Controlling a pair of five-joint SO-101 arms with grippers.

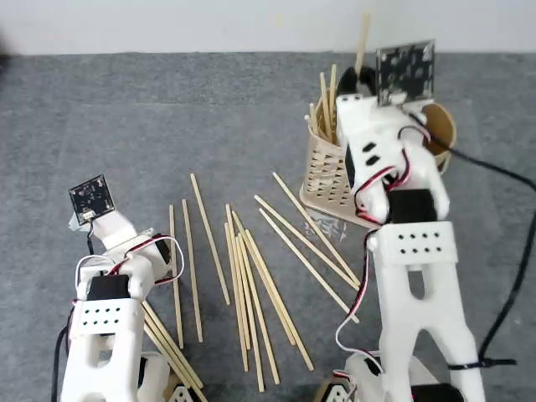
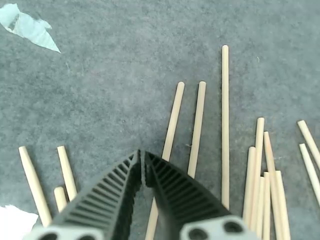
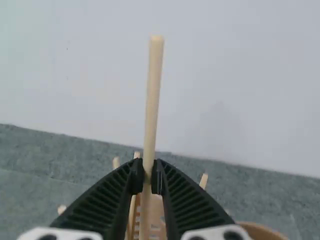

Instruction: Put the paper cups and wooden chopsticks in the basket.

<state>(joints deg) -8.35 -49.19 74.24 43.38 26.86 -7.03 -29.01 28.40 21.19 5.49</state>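
Observation:
My right gripper (image 3: 146, 172) is shut on a wooden chopstick (image 3: 152, 95) that stands upright over the woven basket (image 1: 327, 180), where several chopsticks are standing. In the high view that held chopstick (image 1: 363, 35) pokes up above the arm. A brown paper cup (image 1: 440, 126) stands just behind the right arm, in the basket. Many loose chopsticks (image 1: 251, 285) lie scattered across the middle of the grey carpet. My left gripper (image 2: 142, 156) hangs shut with nothing in it, low over the carpet near the two leftmost chopsticks (image 2: 172, 120).
A torn scrap of clear wrapper (image 2: 27, 25) lies on the carpet beyond the left gripper, and another clear wrapper (image 1: 329, 224) lies at the basket's foot. A black cable (image 1: 502, 176) runs along the right side. A white wall bounds the far edge.

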